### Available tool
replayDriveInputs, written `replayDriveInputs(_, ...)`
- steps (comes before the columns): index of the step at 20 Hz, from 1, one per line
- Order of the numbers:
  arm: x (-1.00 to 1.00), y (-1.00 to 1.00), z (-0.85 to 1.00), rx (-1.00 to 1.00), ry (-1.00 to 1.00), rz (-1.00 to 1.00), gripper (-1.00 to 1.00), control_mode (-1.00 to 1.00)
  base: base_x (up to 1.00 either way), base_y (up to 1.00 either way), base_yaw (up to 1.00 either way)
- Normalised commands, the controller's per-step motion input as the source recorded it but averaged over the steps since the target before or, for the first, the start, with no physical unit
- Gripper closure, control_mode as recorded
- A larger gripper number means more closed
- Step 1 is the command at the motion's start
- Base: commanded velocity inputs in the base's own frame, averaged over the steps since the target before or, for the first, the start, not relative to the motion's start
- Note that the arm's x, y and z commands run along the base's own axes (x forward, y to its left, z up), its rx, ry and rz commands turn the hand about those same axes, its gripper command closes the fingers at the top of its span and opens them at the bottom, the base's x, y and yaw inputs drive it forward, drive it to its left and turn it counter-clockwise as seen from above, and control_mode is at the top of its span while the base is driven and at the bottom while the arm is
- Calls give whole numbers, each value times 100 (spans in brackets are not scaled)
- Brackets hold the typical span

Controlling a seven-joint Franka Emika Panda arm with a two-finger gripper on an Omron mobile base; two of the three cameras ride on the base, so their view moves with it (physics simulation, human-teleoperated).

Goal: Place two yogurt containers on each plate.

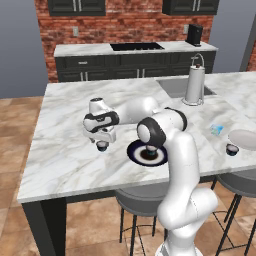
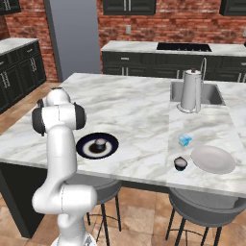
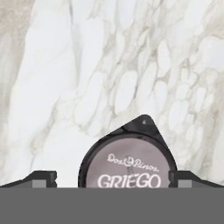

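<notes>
Left of the navy plate (image 1: 150, 154), hand (image 1: 102, 145) hangs open over a dark yogurt cup (image 3: 127, 162) on the desk (image 1: 65, 150), fingers either side, likely to grab it for that plate, which holds one cup (image 2: 100, 143).

Counter (image 1: 65, 150): polished white marble, grey veining. Arm (image 1: 175, 165): glossy white plastic shell, dark matt joints. Cylinder (image 1: 194, 85): matt white paper towel roll. Navy plate (image 2: 84, 144): glazed, shiny. Grey plate (image 2: 214, 161): smooth, duller. Yogurt cup (image 3: 127, 168): dark plastic, pale matt printed lid. Back wall (image 1: 130, 22): rough red brick.
</notes>
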Motion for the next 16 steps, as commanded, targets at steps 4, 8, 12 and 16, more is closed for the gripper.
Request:
replayDriveInputs(4, 0, 0, -17, 0, 0, 0, -100, -100, 0, 0, 0)
replayDriveInputs(8, 0, 0, -23, 0, 0, 0, -100, -100, 0, 0, 0)
replayDriveInputs(12, 0, 0, -25, 0, 0, 0, -100, -100, 0, 0, 0)
replayDriveInputs(16, 0, 0, -27, 0, 0, 0, -100, -100, 0, 0, 0)
